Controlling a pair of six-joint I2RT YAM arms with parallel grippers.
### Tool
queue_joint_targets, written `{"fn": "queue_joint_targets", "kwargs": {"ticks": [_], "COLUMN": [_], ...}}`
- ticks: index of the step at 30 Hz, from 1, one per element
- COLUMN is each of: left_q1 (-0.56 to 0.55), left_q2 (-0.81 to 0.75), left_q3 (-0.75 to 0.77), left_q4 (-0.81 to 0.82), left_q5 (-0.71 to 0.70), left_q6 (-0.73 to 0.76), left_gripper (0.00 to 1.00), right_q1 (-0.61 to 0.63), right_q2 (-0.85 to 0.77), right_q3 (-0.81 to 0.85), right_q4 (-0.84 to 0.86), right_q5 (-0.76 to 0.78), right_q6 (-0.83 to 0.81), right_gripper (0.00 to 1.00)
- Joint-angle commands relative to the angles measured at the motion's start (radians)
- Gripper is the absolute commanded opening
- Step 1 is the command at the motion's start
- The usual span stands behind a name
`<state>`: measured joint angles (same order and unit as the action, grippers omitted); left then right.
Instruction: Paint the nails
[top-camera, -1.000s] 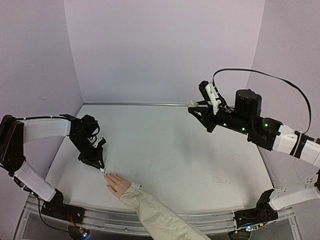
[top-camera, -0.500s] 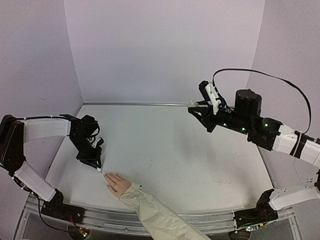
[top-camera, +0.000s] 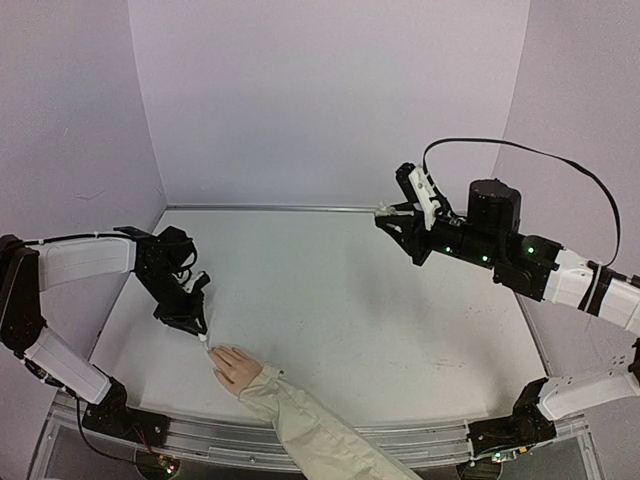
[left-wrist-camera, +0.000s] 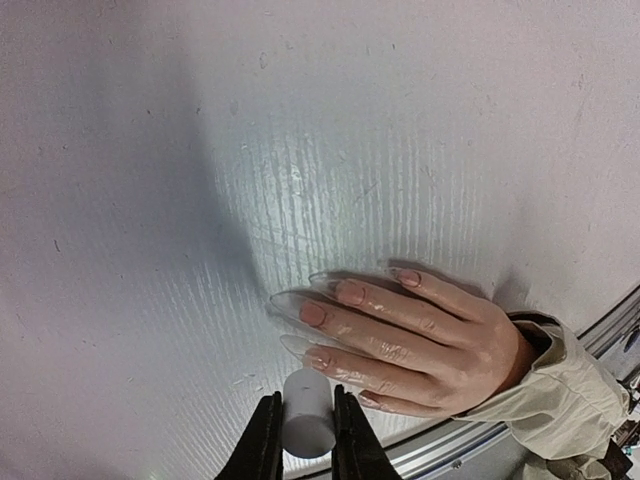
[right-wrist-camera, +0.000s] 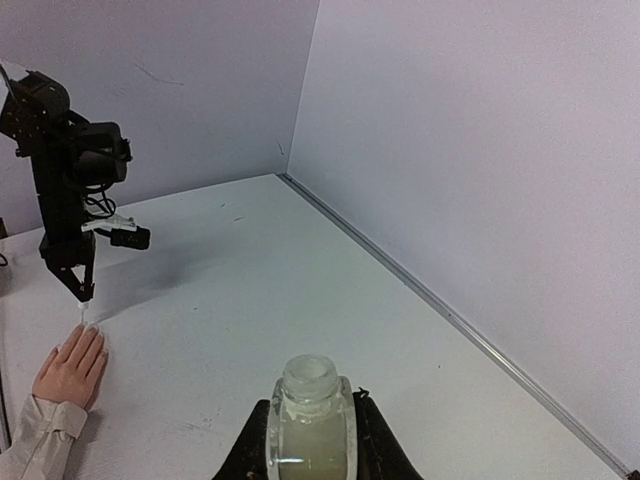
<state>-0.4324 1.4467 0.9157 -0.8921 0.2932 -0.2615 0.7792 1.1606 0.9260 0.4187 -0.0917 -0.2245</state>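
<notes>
The pale pink mannequin hand (top-camera: 238, 367) lies flat at the near left of the table, in a cream sleeve (top-camera: 300, 425). In the left wrist view its nails (left-wrist-camera: 313, 314) are pinkish with long clear tips. My left gripper (top-camera: 196, 328) is shut on a white brush cap (left-wrist-camera: 307, 412), held just off the fingertips of the hand (left-wrist-camera: 430, 335); the brush itself is hidden under the cap. My right gripper (top-camera: 392, 216) is raised at the back right, shut on the open clear polish bottle (right-wrist-camera: 311, 425) with pale liquid inside.
Purple walls close the table on the left, back and right. A metal rail (top-camera: 400, 432) runs along the near edge. The right wrist view shows the left arm (right-wrist-camera: 68, 190) standing over the hand (right-wrist-camera: 72, 364).
My left gripper shifted slightly left and away from the hand, then came back toward the fingertips. The right arm with the bottle has not moved.
</notes>
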Motion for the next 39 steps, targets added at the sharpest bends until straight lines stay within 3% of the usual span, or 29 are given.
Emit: {"fn": "queue_joint_targets", "kwargs": {"ticks": [1, 30, 39], "left_q1": [-0.006, -0.006, -0.006], "left_q2": [0.003, 0.069, -0.006], "left_q3": [0.04, 0.049, 0.077], "left_q4": [-0.014, 0.001, -0.013], "left_q5": [0.044, -0.083, -0.079], "left_q6": [0.012, 0.026, 0.012], "left_gripper": [0.0, 0.0, 0.0], "right_q1": [-0.006, -0.008, -0.009], "right_q2": [-0.012, -0.009, -0.009], "right_q3": [0.007, 0.01, 0.01], "right_q4": [0.058, 0.056, 0.056], "right_q5": [-0.008, -0.005, -0.001], "right_q6": [-0.005, -0.001, -0.004], "right_gripper": [0.0, 0.0, 0.0]}}
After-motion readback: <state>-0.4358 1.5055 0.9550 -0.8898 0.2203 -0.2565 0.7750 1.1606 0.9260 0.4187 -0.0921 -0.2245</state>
